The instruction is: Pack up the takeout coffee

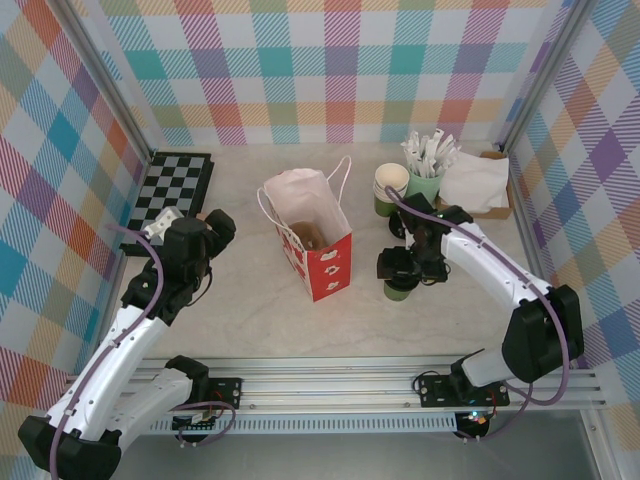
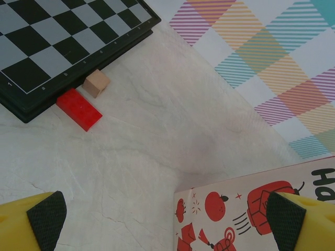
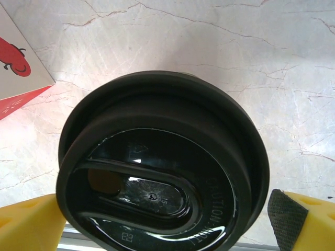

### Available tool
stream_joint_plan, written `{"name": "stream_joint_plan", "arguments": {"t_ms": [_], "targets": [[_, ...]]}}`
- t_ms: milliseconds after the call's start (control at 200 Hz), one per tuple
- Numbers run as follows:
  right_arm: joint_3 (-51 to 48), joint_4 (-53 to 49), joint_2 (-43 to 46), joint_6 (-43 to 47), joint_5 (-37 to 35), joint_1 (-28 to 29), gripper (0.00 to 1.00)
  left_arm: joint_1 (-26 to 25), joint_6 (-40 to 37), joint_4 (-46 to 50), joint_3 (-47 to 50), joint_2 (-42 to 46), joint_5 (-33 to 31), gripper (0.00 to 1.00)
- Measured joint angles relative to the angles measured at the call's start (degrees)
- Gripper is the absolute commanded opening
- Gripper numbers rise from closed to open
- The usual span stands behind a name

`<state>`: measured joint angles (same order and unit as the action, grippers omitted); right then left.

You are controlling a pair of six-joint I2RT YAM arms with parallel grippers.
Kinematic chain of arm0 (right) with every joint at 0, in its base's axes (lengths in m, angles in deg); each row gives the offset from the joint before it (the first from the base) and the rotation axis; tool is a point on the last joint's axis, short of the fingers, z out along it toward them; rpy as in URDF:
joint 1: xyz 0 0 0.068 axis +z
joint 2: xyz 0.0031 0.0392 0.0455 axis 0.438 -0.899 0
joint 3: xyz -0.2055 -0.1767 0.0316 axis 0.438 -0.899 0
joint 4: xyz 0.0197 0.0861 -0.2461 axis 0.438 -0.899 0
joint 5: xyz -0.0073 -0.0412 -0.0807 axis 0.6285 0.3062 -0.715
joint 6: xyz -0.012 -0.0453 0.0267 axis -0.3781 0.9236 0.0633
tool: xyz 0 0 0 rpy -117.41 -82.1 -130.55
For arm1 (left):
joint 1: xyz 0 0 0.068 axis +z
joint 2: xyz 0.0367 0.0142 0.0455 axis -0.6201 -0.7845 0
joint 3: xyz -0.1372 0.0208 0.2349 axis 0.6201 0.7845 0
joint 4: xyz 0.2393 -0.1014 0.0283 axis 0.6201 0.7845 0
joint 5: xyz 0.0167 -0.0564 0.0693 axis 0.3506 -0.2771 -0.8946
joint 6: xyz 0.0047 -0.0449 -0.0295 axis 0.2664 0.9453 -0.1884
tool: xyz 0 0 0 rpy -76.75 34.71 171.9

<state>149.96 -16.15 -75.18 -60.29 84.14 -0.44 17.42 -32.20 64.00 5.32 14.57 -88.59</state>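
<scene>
Between plaid walls (image 1: 320,70) — marbled tabletop (image 1: 255,315), coffee (image 3: 157,130)

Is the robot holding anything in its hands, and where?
Nothing is held. The right hand stands open around the round black plastic lid of the dark-green paper cup, not squeezing it. The left hand is open too.

A black-and-grey chessboard (image 1: 172,195) lies at the far left of the pale marble desk (image 1: 250,300); a red brick (image 2: 78,109) and a small wooden cube (image 2: 97,83) sit against its edge, just beside each other. At the far right stand a lidless green cup (image 1: 390,188), a pale-green cup of white-wrapped sticks (image 1: 424,180) and a box of white napkins (image 1: 476,182).
</scene>
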Motion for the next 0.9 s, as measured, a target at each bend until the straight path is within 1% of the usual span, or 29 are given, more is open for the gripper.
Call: {"name": "stream_joint_plan", "arguments": {"t_ms": [235,565,900], "targets": [[0.35,-0.02,-0.20,0.68,-0.02,0.13,1.00,0.00,0.02,0.00,0.00,-0.59,0.02,1.00],[0.90,-0.22,-2.89,1.29,-0.55,0.85,1.00,0.00,0.04,0.66,0.00,-0.96,0.02,1.00],[2.73,-1.77,-3.76,1.07,-4.13,2.64,1.00,0.00,0.02,1.36,-0.02,-0.96,0.02,1.00]]}}
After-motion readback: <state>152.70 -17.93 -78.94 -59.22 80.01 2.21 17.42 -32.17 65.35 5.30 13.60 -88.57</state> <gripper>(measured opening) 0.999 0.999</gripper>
